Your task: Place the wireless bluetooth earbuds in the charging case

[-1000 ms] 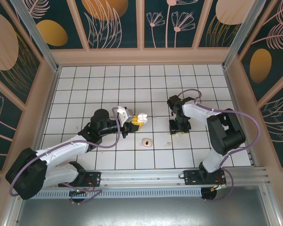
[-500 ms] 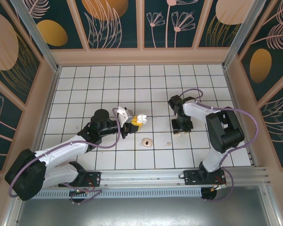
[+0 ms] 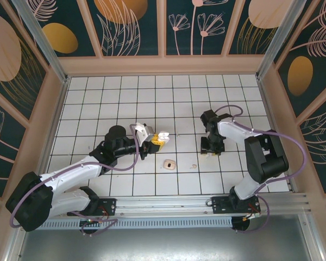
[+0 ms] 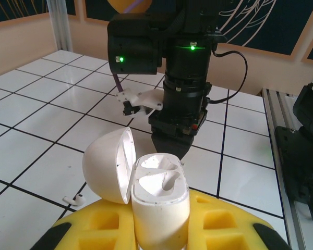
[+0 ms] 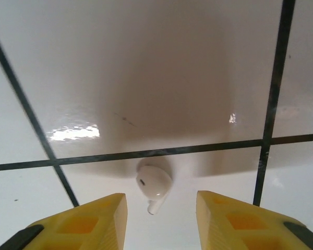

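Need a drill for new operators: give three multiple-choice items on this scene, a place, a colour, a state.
1. The small white plastic earbud in the right wrist view lies: A in the case; B on the white tiled floor between the right claw's fingers; C on a rail.
2. The left claw's foam pads are: A yellow; B blue; C red.
3. The white oval charging case's lid is: A shut; B open; C missing.
Key: 1 B, on tile between fingers; 2 A, yellow foam flanks the case; 3 B, the lid is hinged back.
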Robot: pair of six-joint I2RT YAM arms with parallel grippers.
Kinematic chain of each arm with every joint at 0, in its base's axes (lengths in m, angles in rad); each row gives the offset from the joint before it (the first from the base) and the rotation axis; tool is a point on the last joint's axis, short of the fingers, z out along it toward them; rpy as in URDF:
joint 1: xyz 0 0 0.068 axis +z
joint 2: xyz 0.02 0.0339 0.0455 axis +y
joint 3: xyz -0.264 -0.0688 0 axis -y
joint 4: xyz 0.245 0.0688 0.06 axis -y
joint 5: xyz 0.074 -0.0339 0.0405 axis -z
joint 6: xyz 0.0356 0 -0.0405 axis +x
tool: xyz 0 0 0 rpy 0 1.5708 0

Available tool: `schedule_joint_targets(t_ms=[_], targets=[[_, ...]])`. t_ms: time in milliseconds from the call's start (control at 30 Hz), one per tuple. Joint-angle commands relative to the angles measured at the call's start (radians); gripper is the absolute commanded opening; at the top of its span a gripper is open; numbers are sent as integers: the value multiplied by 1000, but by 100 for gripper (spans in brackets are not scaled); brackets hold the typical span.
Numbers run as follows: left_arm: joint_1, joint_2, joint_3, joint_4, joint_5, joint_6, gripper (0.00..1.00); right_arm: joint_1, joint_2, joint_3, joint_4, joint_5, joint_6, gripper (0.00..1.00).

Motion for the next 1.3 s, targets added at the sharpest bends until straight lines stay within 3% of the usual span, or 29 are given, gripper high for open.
schedule_joint_targets(t_ms=[0, 333, 1267], targets=[[-1, 2, 27, 3, 15, 12, 16, -8, -8, -23, 17, -33, 40, 40], [-1, 5, 25, 8, 18, 11, 16, -8, -12, -25, 85, -99, 13, 34], [0, -5, 24, 0, 15, 12, 16, -4, 30, 1, 52, -18, -10, 30]])
